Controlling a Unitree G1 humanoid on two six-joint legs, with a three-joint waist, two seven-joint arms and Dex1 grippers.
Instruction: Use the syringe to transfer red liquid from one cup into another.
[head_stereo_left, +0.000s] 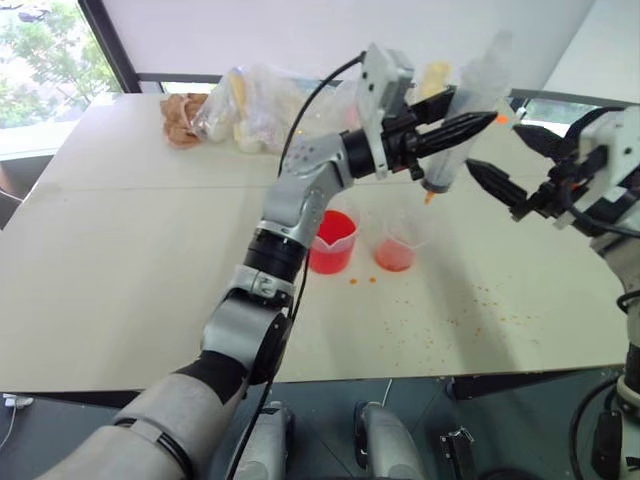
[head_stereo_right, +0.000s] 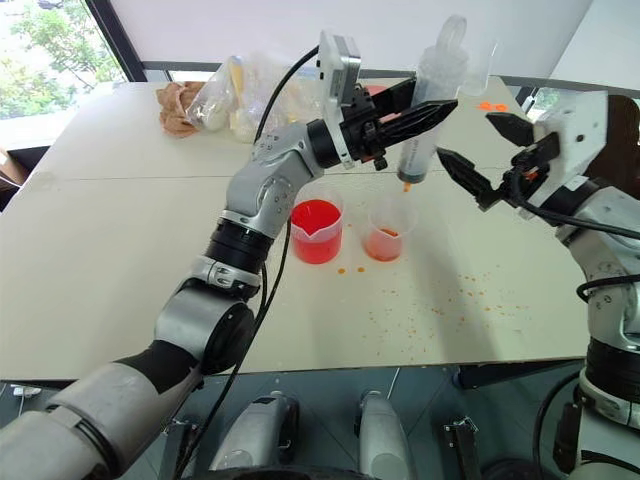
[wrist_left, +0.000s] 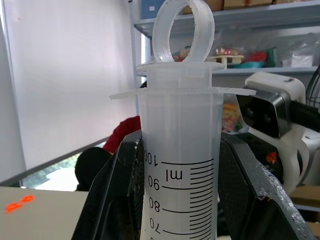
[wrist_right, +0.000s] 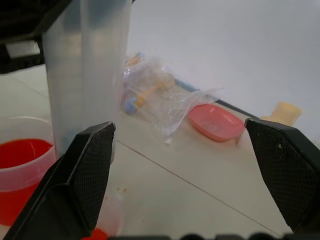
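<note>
Nearest, on the pale bench (head_stereo_right: 120, 300), lies a scatter of small orange drops (head_stereo_right: 400, 315). Behind them stand two vessels side by side: on the left, the wider clear plastic spouted beaker (head_stereo_right: 317, 231) holding bright red liquid (head_stereo_right: 316, 218); on the right, the smaller clear plastic cup (head_stereo_right: 388, 230) with a shallow pale orange layer at its base.

Above the small cup, the left gripper (head_stereo_right: 425, 112) is clamped across the barrel of the large clear plastic syringe (head_stereo_right: 432, 105). The syringe is roughly upright, orange nozzle down. Barrel appears clear, plunger fully seated.

To the right, the right gripper (head_stereo_right: 480, 150) stands with jaws spread wide, holding nothing, just beside the syringe.

Far side: clear plastic bags (head_stereo_right: 235, 100), a brown crumpled item (head_stereo_right: 180, 105).

Risks, judged: the nozzle may drip onto the bench; the arms could knock the light cup over; a sideways grip may let the barrel slip when the plunger is worked.

Legible writing: barrel scale reads "ml", 100, 90, 80, 70.
</note>
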